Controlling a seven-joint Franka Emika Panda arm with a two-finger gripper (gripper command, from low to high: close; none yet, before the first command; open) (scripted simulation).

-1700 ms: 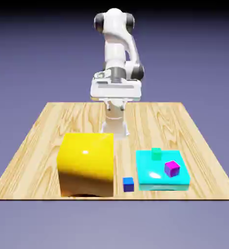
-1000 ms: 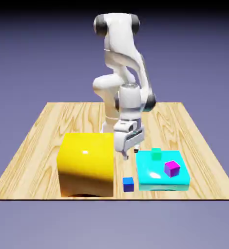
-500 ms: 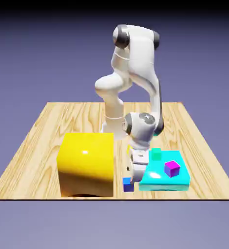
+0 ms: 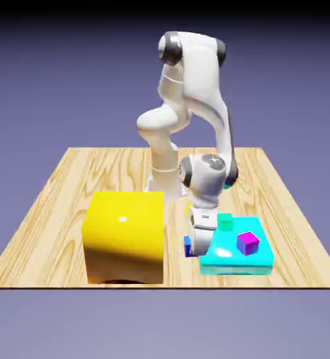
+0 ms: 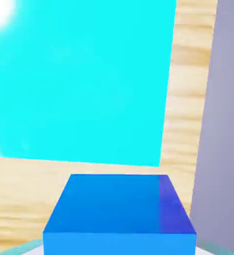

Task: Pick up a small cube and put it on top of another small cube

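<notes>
A plain blue-violet backdrop fills the top and bottom of the exterior view, and a pale wooden table (image 4: 62, 196) spans the middle of the frame. The white arm (image 4: 196, 105) rises from the top middle and bends down toward the lower right of centre. A big yellow block (image 4: 124, 237) stands at the lower left of centre, close to the table's near edge. A flat cyan slab (image 4: 255, 261) lies at the lower right, also close to that edge, with a small green cube (image 4: 225, 222) near its upper left corner and a small magenta cube (image 4: 248, 242) further right on top of it. Bare wood lies open along the left, the right and the upper part of the table; only a narrow strip separates the block from the slab.

In that strip the gripper (image 4: 193, 247) hangs with its fingers closed on the small blue cube (image 4: 187, 245), which sits just beside the slab's left edge and is half hidden by the hand. In the hand view the blue cube (image 5: 120, 214) fills the bottom centre, plain and sharp-edged, its right face darker, with the cyan slab (image 5: 79, 79) above it and wood (image 5: 188, 99) to the right.
</notes>
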